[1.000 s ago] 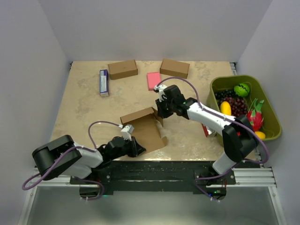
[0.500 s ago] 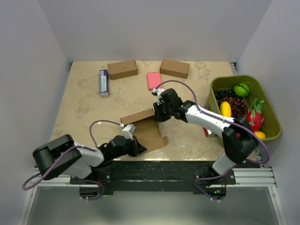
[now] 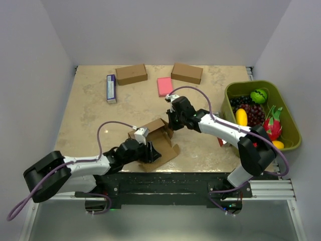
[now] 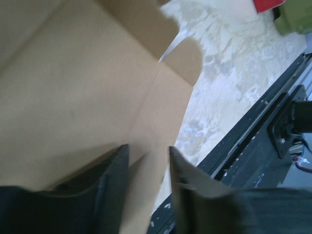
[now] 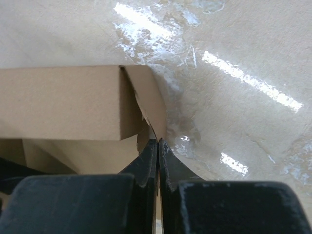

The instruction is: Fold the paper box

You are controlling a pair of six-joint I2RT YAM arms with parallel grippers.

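Two grippers attend the box, which sits partly erected, well apart from the pad on that pad's near side. Right gripper stands at the box corner facing the pad. Its fingers are pressed together, apparently nipping a thin flap edge, judged to steady the raised wall. Left gripper is at the box side turned away from the pad. Its fingers are spread over the flat panel and grip nothing, moving up and away after letting it go. Folding judged incomplete.
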